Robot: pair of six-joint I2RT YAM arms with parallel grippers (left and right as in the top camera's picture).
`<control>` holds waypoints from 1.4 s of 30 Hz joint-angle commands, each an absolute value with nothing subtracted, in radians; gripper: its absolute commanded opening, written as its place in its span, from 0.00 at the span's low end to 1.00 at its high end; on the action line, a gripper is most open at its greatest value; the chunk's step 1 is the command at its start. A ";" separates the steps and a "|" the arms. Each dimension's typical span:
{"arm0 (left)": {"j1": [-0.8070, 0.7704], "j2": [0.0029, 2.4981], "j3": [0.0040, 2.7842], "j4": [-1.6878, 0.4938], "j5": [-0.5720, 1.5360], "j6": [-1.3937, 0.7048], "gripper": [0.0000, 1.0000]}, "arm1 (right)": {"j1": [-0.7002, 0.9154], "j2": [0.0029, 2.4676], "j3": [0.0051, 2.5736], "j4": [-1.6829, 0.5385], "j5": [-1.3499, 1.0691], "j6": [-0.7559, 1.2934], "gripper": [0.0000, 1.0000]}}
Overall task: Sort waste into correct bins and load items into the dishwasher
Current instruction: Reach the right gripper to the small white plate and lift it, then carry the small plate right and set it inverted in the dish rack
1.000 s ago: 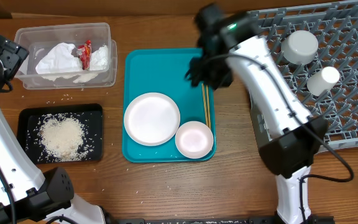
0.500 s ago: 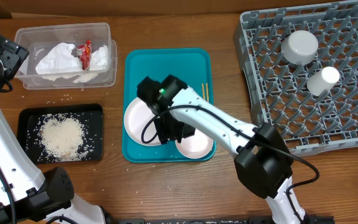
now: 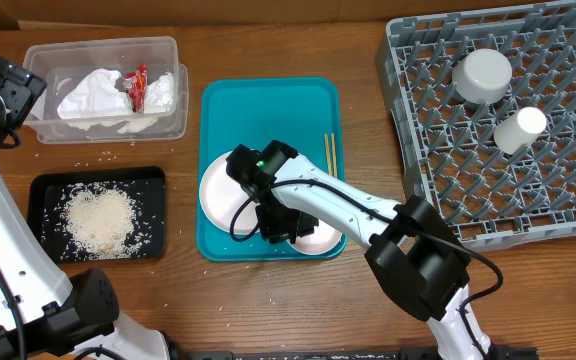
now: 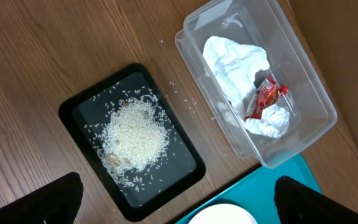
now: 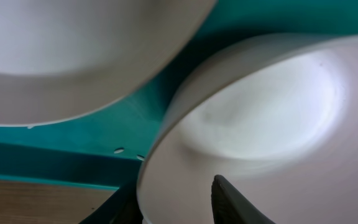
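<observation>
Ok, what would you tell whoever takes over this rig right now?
Left gripper: jaws open, empty, hovering by the clear tub.
Right gripper: jaws astride the small bowl's rim on the teal tray; grip unclear.
Done: napkin and sauce packet in clear tub, rice on black tray, bowl and cup in rack.
To do: large plate, small bowl, chopsticks, stray grains on the table.

No legible txt, labels, brands or nos. are found in any view — markings on the red sauce packet (image 4: 265, 99), if any, are too small to be read.
</observation>
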State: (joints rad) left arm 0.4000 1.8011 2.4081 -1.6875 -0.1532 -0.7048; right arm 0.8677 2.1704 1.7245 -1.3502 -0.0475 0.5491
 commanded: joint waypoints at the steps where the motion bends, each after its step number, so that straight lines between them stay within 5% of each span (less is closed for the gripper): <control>1: 0.399 1.811 2.403 -1.689 -0.156 -0.718 1.00 | 0.871 2.169 1.719 -1.340 -0.047 0.568 0.36; 9: 0.399 1.811 2.403 -1.689 -0.156 -0.718 1.00 | 0.871 2.169 1.750 -1.336 -0.091 0.577 0.05; 27: 0.399 1.811 2.403 -1.689 -0.156 -0.718 1.00 | 0.746 2.160 2.220 -1.591 -0.097 0.476 0.04; 42: 0.399 1.811 2.403 -1.689 -0.156 -0.718 1.00 | 0.166 2.064 2.351 -1.694 -0.099 0.382 0.04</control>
State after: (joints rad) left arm 0.4000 1.8011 2.4081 -1.6875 -0.1532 -0.7048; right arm 0.2390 2.1246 2.3238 -1.6917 -0.0933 0.4164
